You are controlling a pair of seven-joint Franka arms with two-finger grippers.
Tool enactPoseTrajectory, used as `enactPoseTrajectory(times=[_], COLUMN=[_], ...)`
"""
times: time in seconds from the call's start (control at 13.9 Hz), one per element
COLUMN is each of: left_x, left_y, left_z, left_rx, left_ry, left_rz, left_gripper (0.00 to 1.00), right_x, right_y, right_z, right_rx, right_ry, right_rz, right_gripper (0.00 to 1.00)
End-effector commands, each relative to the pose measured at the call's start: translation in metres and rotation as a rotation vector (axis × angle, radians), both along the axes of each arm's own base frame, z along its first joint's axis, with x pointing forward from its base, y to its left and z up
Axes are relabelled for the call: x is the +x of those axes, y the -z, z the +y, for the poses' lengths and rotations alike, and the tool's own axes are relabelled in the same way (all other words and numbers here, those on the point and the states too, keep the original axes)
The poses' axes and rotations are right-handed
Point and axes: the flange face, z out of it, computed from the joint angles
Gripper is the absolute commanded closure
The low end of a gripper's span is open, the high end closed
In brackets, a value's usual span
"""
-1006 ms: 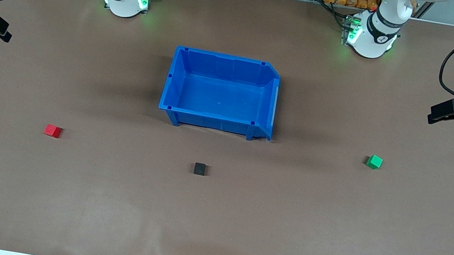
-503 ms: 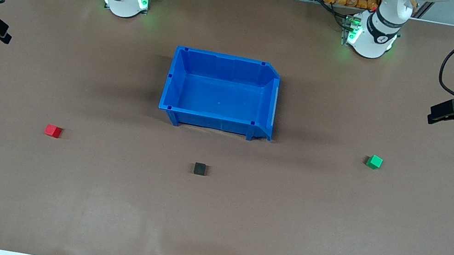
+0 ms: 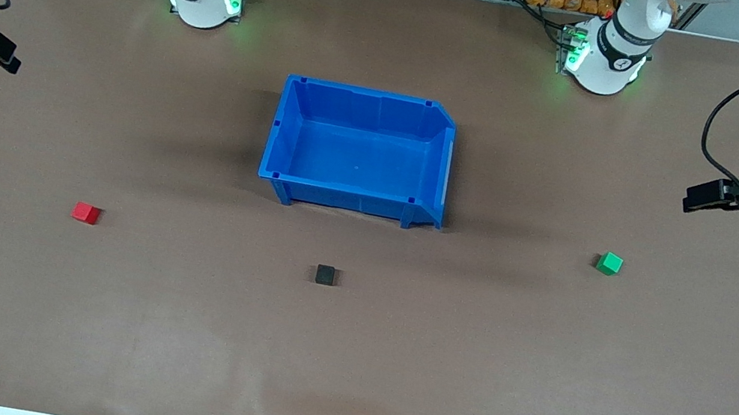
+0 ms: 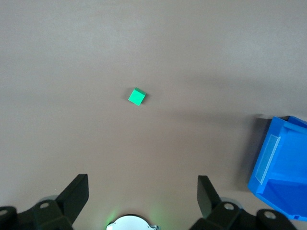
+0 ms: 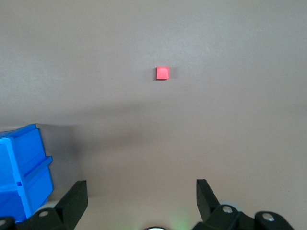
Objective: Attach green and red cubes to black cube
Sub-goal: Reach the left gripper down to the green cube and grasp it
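Green and red cubes are both loose, nothing attached so far. Your left gripper [image 3: 702, 198] hangs at the frame's right edge, fingers [image 4: 76, 194] spread wide, empty. Your right gripper [image 3: 0, 57] sits at the frame's left edge, equally wide and empty. Small bright green cube [image 3: 609, 263] lies right of centre, small bright red cube [image 3: 86, 212] lower left, small matte black cube [image 3: 325, 275] mid-frame, just below the big blue plastic bin [image 3: 290, 140].

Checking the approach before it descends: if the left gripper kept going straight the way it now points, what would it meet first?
Probably bare table. The open left gripper points down at the mat; the green cube lies a little ahead of it, the blue bin off to one side. Depth is unclear.
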Motion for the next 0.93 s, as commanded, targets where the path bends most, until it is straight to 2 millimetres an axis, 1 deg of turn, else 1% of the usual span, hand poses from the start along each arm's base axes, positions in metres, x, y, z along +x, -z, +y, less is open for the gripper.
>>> enactPoseTrajectory(times=[0.0,0.14,0.22,0.29,0.43,0.5,0.57,0.72,0.79,0.86], left_x=[0.002,0.004,0.003,0.004,0.000,0.000,0.000,0.008,0.011,0.015], left_y=[-0.001,0.001,0.006,0.018,0.034,0.034,0.038,0.058,0.062,0.069], left_z=[0.004,0.004,0.002,0.001,-0.004,-0.008,-0.007,-0.004,-0.004,-0.004], left_rx=[0.011,0.010,0.002,-0.001,-0.002,-0.003,-0.001,-0.007,-0.007,-0.006], left_ry=[0.020,0.024,0.024,0.024,0.031,0.039,0.041,0.065,0.066,0.066], left_rz=[0.006,0.011,0.022,0.047,0.082,0.081,0.088,0.113,0.108,0.111], left_gripper=[0.00,0.00,0.00,0.00,0.00,0.00,0.00,0.00,0.00,0.00], right_x=[0.002,0.004,0.005,0.005,0.006,0.006,0.006,0.007,0.010,0.012], right_y=[0.003,0.008,0.009,0.008,0.007,0.007,0.008,0.009,0.015,0.017], right_z=[-0.002,-0.002,-0.002,-0.002,0.001,0.001,0.001,-0.001,0.000,0.003], right_rx=[-0.005,-0.005,-0.005,-0.006,-0.006,-0.006,-0.007,-0.005,-0.005,-0.006], right_ry=[-0.005,-0.006,-0.006,-0.005,-0.003,-0.002,-0.002,0.003,-0.002,-0.005], right_rz=[0.008,0.017,0.017,0.015,0.014,0.014,0.015,0.013,0.023,0.023], right_gripper=[0.00,0.00,0.00,0.00,0.00,0.00,0.00,0.00,0.00,0.00])
